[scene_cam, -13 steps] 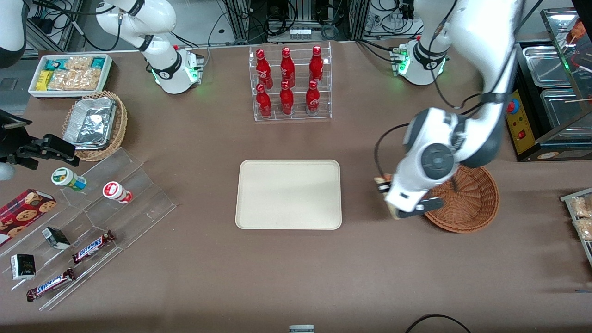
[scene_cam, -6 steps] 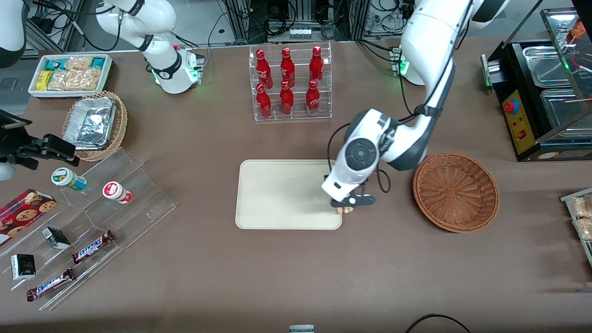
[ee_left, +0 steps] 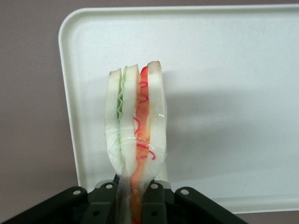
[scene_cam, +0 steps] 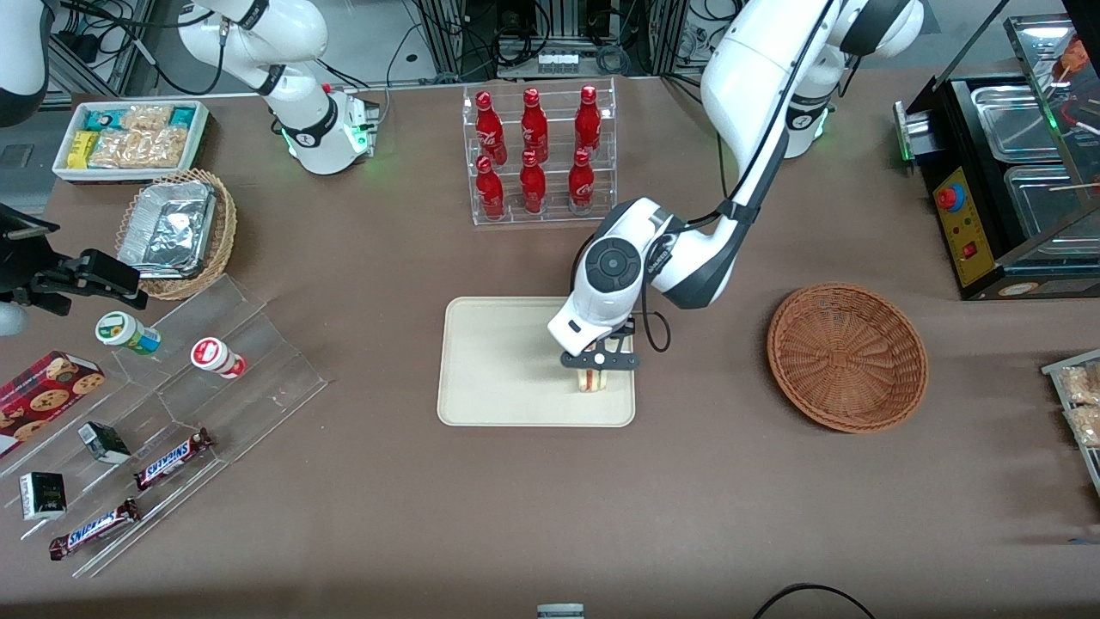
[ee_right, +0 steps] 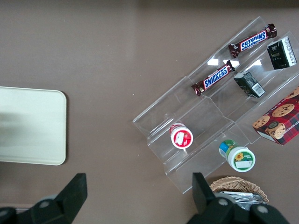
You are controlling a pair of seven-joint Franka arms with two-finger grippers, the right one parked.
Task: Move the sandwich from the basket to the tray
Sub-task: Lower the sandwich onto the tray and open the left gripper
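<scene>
Sandwich [ee_left: 135, 126] pinched upright between the gripper [ee_left: 136, 189] fingers [ee_left: 106, 196]; hanging over the tray [scene_cam: 498, 361], basket [scene_cam: 847, 357] well apart.

— What do you have on the table besides the job itself?
— You've a clear rack [scene_cam: 540, 155] of six red bottles [scene_cam: 533, 182], all upright, about mid-table.
— And toward the parked arm's end?
— You'll see a white bin of snack bags [scene_cam: 131, 137]. Nearer the front camera sits a tan wicker basket [scene_cam: 225, 225] holding a foil container [scene_cam: 168, 228]. Nearer still, a clear stepped shelf [scene_cam: 266, 378] carries a green-lidded cup [scene_cam: 127, 333], a red-lidded cup [scene_cam: 217, 357], two Snickers bars [scene_cam: 172, 458] and a cookie box [scene_cam: 43, 397].
— And the working arm's end?
— A black cabinet [scene_cam: 975, 232] with steel pans [scene_cam: 1014, 120].
</scene>
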